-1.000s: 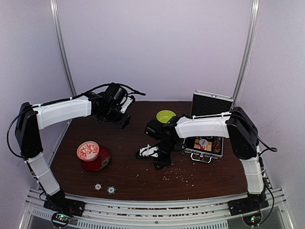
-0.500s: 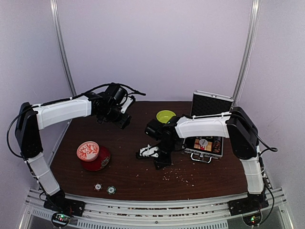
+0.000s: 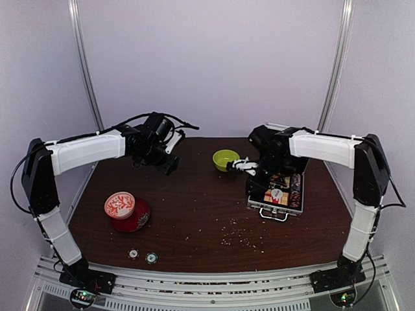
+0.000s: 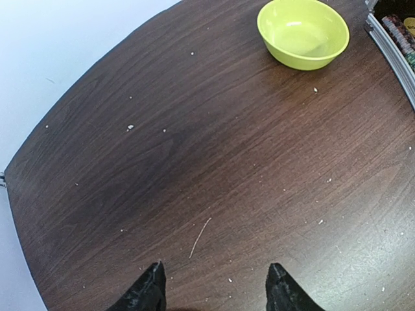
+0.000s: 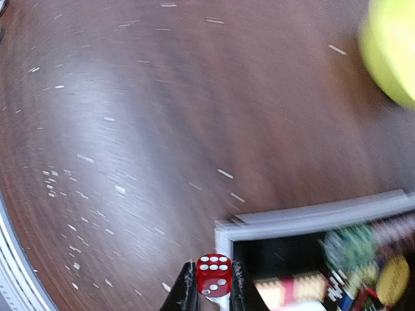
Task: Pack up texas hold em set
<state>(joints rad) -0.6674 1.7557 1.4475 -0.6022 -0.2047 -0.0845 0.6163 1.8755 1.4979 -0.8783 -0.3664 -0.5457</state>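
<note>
The silver metal case (image 3: 283,208) lies open at the right of the table, black-lined, with cards and chips inside; it also shows in the right wrist view (image 5: 305,218). My right gripper (image 5: 213,285) is shut on a small red die (image 5: 213,274) and holds it above the case's near-left corner; from above it (image 3: 256,183) hangs over the case's left edge. My left gripper (image 4: 214,285) is open and empty above bare table at the back left, seen from above by the back edge (image 3: 162,162). Two round chips (image 3: 142,256) lie near the front edge.
A lime-green bowl (image 3: 225,159) stands at the back middle, also in the left wrist view (image 4: 303,32). A red-and-white patterned tin (image 3: 120,205) leans on its red lid (image 3: 134,217) at the left. Crumbs (image 3: 237,240) are scattered at the front middle.
My right arm has swung from the middle of the table back and right to the case, carrying the red die. The left arm has not moved.
</note>
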